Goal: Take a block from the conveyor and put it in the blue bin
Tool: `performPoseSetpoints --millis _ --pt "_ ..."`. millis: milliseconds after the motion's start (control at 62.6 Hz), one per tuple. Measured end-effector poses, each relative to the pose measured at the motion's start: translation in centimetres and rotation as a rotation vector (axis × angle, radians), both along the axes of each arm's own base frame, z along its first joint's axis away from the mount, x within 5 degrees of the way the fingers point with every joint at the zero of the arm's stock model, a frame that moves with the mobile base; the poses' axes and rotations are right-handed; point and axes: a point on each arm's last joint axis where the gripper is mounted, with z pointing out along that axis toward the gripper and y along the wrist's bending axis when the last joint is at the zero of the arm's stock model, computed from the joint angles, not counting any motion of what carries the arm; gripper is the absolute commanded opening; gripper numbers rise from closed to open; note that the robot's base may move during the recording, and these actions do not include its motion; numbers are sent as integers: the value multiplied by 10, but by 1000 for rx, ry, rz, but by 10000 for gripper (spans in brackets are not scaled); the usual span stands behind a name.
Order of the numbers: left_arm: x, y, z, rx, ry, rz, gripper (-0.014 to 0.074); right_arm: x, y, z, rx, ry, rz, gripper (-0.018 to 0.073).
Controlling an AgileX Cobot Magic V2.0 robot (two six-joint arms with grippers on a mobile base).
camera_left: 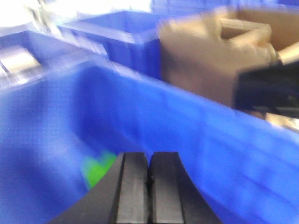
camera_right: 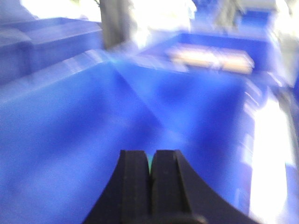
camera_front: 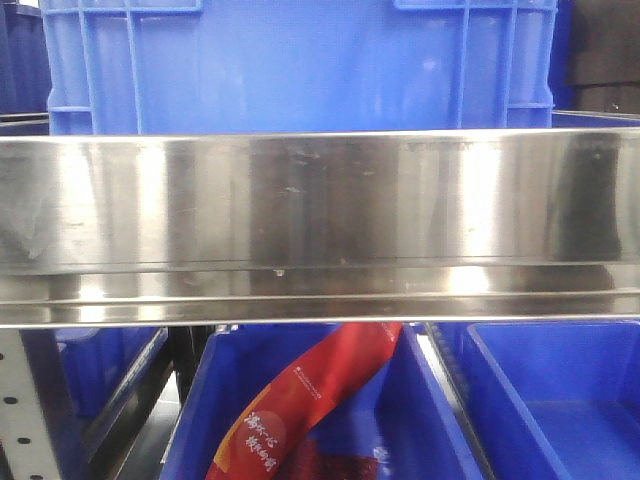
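The left claw [camera_left: 148, 179] is seen squeezed tight with nothing in it, above a blue bin [camera_left: 196, 140]. A blurry green thing [camera_left: 98, 170], maybe the block, lies inside. A thin green sliver [camera_right: 149, 164] shows beyond the empty, shut right claw [camera_right: 150, 175].

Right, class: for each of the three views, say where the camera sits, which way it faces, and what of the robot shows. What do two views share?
Front view: level behind a steel rail, facing blue crates; no robot part shows.
Left wrist: above the left gripper, jaws together, looking into a blue bin holding something green; blurred.
Right wrist: above the right gripper, a greenish sliver seen through the gap between its jaws, facing a blue bin wall; blurred.
Both wrist views share black jaws at the bottom and blue bins.
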Motion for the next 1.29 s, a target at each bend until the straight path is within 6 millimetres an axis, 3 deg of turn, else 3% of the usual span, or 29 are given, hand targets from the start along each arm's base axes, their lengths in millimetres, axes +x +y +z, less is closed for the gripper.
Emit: performPoseSetpoints --millis 128,208,303,399,575,703,894,1102,1294 --pt "-11 22 14 -59 27 91 -111 -17 -28 15 10 -24 -65 -160" --pt "-29 33 23 -46 -10 117 -111 -37 -45 27 30 -73 -99 -160" --pt "-51 42 22 -28 -23 126 -111 -56 -55 25 44 -109 -117 -160" --pt "-74 53 4 -6 -12 144 -111 -76 -62 13 53 -133 -122 -160" --pt "-120 73 -44 13 12 180 -111 -115 -75 -35 43 -108 -126 -160" --pt "-161 90 -66 -19 -49 212 -111 -147 -85 -66 42 -105 -126 -162" --pt "-205 111 -100 -73 -154 258 -111 -183 -96 -99 55 -139 -126 -162" --pt "-238 123 -118 -121 -246 264 -111 -207 -104 -101 87 -228 -125 -162" --pt "-261 132 -112 -182 -364 267 -111 -216 -107 -97 107 -279 -125 -162"
